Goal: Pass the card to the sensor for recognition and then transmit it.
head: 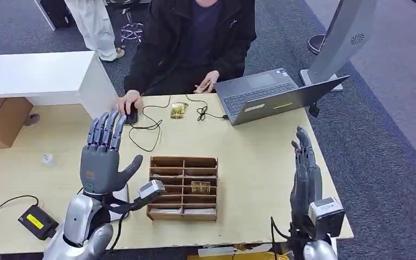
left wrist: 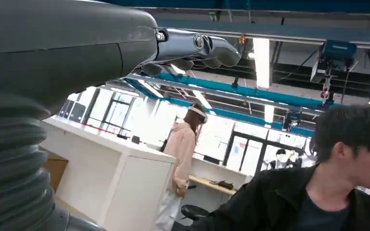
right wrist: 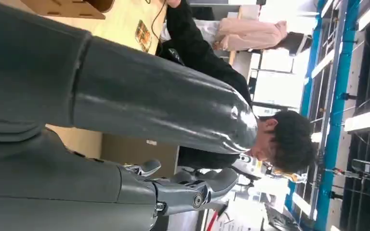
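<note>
Right now I see both hands raised above the table point(head: 249, 146), each with fingers straight and nothing in them. My left hand point(head: 104, 157) stands palm-flat with its fingers point(head: 105, 130) pointing toward twelve o'clock and the thumb spread out toward three. My right hand point(head: 305, 173) is turned edge-on, fingers straight and also pointing toward twelve, near the table's three o'clock edge.

Between the two hands sits the wooden rack point(head: 183, 188), a grid of slots. One card point(head: 200, 187) lies in a slot on the rack's right half, in a middle row. A second card point(head: 179, 110) lies flat on the table at twelve o'clock from the rack, beside a looped black cable point(head: 150, 125).

A small black box point(head: 38, 221) with a yellow label rests at the table's eight o'clock corner, a cable running from it; I cannot tell whether it is the sensor.

A person point(head: 195, 38) in a dark jacket sits at twelve o'clock, one hand on a mouse point(head: 131, 115), the other near an open laptop point(head: 273, 95) at one o'clock.

In the left wrist view my fingers point(left wrist: 197, 48) stretch out straight above that person point(left wrist: 327, 192).
</note>
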Controlling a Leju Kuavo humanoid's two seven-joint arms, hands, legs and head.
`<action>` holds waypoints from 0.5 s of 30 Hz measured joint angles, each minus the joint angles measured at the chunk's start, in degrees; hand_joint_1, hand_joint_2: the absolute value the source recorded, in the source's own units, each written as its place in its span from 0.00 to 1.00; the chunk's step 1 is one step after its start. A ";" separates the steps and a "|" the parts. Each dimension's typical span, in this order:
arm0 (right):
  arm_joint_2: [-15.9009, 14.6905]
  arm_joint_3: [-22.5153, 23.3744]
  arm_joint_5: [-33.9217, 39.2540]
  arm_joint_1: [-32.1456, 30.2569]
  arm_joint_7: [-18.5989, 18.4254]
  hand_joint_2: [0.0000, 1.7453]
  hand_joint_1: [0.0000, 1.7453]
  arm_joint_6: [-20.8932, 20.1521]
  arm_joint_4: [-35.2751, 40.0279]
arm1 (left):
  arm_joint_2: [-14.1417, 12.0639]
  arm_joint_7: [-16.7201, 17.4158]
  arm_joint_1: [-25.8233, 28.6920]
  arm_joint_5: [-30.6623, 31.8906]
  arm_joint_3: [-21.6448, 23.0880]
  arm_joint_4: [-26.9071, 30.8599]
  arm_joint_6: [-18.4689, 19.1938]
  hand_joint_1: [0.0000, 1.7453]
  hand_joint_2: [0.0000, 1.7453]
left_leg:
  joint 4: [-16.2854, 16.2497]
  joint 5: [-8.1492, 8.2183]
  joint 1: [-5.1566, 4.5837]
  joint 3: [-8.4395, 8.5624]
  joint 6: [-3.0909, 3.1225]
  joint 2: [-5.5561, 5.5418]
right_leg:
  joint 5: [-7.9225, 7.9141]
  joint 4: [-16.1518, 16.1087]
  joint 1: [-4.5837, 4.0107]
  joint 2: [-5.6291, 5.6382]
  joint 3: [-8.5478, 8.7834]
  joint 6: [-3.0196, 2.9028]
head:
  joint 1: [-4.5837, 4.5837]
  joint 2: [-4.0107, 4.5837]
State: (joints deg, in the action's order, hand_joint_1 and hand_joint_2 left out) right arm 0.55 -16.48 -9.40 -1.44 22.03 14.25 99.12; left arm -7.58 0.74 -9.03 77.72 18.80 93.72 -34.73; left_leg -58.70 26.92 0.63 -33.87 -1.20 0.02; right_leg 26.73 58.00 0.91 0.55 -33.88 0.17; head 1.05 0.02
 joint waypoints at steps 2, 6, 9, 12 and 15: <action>0.00 0.20 -0.04 -0.24 0.00 0.00 0.00 0.00 0.02 | -0.20 0.07 0.32 -0.02 0.40 0.40 0.37 0.00 1.00 | 0.00 0.00 0.00 0.00 0.00 0.00 | 0.00 0.00 0.00 0.00 0.00 0.00 | 0.00 0.00; 0.00 0.46 -0.28 -0.66 0.17 0.00 0.00 0.00 0.15 | -0.70 0.07 0.85 -0.39 1.40 1.44 2.66 0.00 1.00 | 0.00 0.00 0.00 0.00 0.00 0.00 | 0.00 0.00 0.00 0.00 0.00 0.00 | 0.00 0.00; 0.02 0.70 -0.63 -0.79 0.20 0.00 0.00 -0.11 0.22 | -1.53 -0.07 0.81 -3.00 2.34 2.21 6.85 0.00 1.00 | 0.00 0.00 0.00 0.00 0.00 0.00 | 0.00 0.00 0.00 0.00 0.00 0.00 | -0.02 0.00; 0.04 1.16 -0.81 -1.09 0.22 0.00 0.00 -0.33 0.63 | -2.54 -0.63 0.68 -7.13 3.26 2.80 11.11 0.00 1.00 | 0.00 0.00 0.00 0.01 0.00 0.00 | 0.00 0.00 0.00 0.00 -0.01 0.00 | 0.00 0.00; 0.18 1.71 -1.09 -1.39 0.22 0.00 0.00 -0.92 0.85 | -3.81 -0.63 0.23 -9.05 3.74 3.13 15.26 0.00 1.00 | 0.00 0.00 0.00 0.00 0.00 0.00 | 0.00 0.00 0.00 0.00 -0.01 0.00 | 0.00 0.00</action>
State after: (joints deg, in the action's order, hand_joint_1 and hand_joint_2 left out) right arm 0.72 -14.77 -10.49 -2.83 22.25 13.33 99.97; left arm -11.39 0.11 -8.80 68.67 22.53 96.85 -19.47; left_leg -58.70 26.92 0.63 -33.87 -1.20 0.02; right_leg 26.73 58.00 0.90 0.55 -33.89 0.17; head 1.05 0.02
